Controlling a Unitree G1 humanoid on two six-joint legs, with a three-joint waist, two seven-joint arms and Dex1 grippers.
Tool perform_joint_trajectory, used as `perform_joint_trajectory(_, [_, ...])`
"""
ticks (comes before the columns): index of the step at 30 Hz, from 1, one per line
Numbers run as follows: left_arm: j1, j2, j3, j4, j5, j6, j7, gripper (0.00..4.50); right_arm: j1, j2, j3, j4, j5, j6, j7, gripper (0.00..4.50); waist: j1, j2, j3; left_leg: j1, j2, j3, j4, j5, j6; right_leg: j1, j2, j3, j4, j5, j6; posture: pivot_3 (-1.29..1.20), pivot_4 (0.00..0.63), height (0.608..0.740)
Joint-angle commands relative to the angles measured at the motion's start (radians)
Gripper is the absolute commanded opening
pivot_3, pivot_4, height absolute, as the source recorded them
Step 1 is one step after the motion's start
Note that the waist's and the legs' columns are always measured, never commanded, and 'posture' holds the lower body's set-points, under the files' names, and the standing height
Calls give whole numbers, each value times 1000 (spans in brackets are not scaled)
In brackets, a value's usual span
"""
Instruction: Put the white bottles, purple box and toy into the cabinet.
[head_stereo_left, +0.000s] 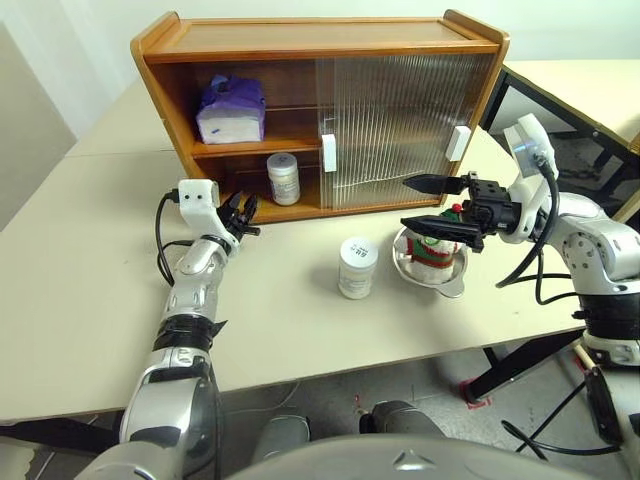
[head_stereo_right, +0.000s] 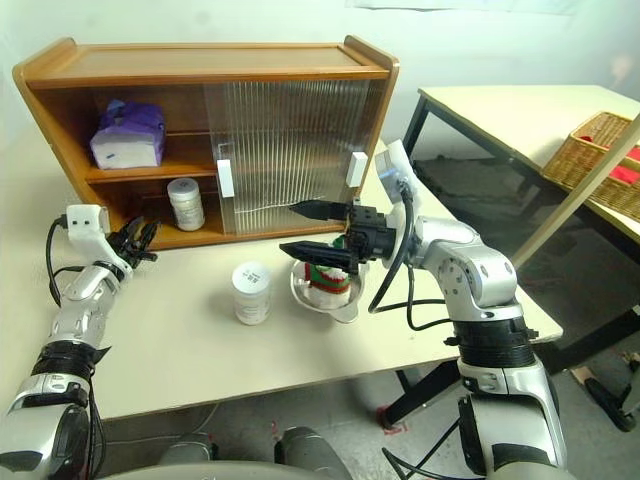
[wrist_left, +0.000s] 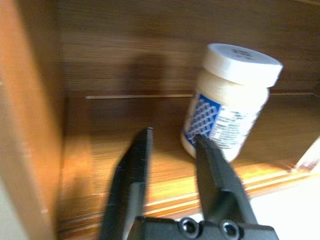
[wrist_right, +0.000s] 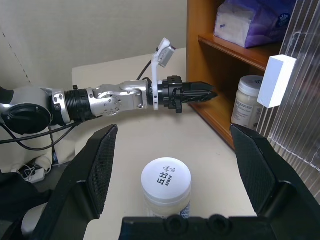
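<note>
A brown wooden cabinet (head_stereo_left: 300, 40) stands on a pale table (head_stereo_left: 90, 300) with its left side open, holding the purple box (head_stereo_left: 231, 110) on the upper shelf and one white bottle (head_stereo_left: 283, 178) on the lower shelf. The left gripper (head_stereo_left: 243, 214) hovers just outside that lower shelf near the bottle, its black fingers drawn close together with a narrow gap and nothing between them. The right gripper (head_stereo_left: 432, 203) is spread wide and empty above the toy (head_stereo_left: 436, 247), which sits in a steel bowl (head_stereo_left: 425, 275), with a second white bottle (head_stereo_left: 356, 267) upright just beside the bowl.
</note>
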Motion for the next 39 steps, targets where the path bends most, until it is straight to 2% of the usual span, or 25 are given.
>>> perform_joint_trajectory(1, [-56,-3,1,84,27,-8,54,220,-11,-4,8,0,-9,-5,5,4500,2,0,0,0,0,0,0,0,0,0,0,0,0,0,0,-88,0,740])
perform_joint_trajectory(2, [-73,-4,-1,113,33,-16,65,25,-10,-4,8,-1,-9,-4,5,4500,2,0,0,1,0,0,0,0,0,0,0,0,0,0,0,-88,0,740])
perform_joint_trajectory(12, [-271,-39,-38,398,97,-100,88,25,-5,-8,4,-15,-8,-1,-2,4500,10,0,0,4,0,0,0,1,1,4,-1,1,0,1,0,-103,0,740])
perform_joint_trajectory(24, [-284,-73,-45,454,113,-142,91,25,9,-16,-2,-36,-3,7,-11,4500,-8,0,0,8,-2,0,-1,1,2,9,-1,1,-3,0,1,-119,0,740])
perform_joint_trajectory(39, [-355,-59,-48,557,130,-143,98,25,19,-28,-12,-53,5,13,-20,4500,-17,0,1,7,-2,0,-3,-2,6,7,-1,2,-3,-4,2,-142,0,740])
